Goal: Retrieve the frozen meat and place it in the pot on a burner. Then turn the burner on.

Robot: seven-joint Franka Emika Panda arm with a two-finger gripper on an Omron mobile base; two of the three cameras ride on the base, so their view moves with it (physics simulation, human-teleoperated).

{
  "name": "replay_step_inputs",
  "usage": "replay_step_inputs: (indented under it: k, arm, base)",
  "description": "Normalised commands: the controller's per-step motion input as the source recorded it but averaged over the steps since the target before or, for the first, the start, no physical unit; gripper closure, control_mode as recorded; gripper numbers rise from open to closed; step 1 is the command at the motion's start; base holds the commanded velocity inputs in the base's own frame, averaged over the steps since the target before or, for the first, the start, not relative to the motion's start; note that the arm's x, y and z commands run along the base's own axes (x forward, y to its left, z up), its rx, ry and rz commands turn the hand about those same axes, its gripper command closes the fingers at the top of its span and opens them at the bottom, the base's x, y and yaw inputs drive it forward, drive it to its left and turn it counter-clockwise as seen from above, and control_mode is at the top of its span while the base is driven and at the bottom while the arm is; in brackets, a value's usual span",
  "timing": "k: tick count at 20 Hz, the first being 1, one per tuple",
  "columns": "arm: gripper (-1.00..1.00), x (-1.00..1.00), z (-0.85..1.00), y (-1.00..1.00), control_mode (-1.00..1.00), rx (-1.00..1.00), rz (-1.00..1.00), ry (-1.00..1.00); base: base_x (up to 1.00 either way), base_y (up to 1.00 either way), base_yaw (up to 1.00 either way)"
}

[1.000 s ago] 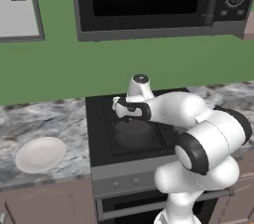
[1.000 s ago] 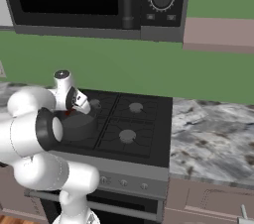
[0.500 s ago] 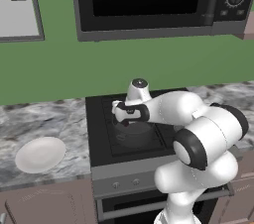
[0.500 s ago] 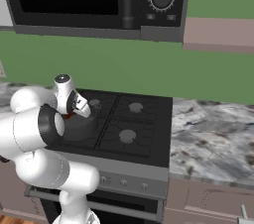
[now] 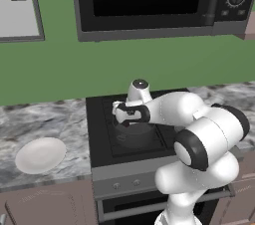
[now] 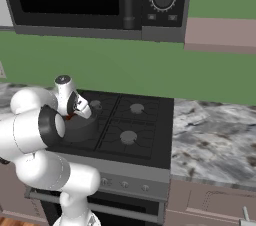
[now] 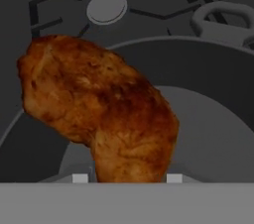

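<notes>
Even flat rendered light, soft shadows, no glare; hand view slightly blurred

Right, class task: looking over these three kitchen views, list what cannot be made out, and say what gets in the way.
- Left base view: the pot interior, hidden by the hand and forearm.
- Right base view: the frozen meat, just a reddish sliver behind the arm; too small to judge.
- Hand view: the frozen meat covers part of the pot, so what is behind it cannot be told.
- Stove knobs, too small to read.
</notes>
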Motion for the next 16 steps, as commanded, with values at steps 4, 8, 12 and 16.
replay_step_inputs:
  k: [4,8,12,16]
  arm:
    - [-1.00,0.00,0.00,0.00,-1.00,0.00,0.00,0.00]
    - [-1.00,0.00,0.00,0.00,-1.00,0.00,0.00,0.00]
    - [-1.00,-0.01,0.10,0.00,-1.00,0.00,0.00,-0.03]
    - [-1.00,-0.30,0.86,0.03,-1.00,0.00,0.00,-0.20]
  base:
    - [0.00,0.00,0.00]
    - [0.00,0.00,0.00]
    - [0.00,0.00,0.00]
    - [0.00,0.00,0.00]
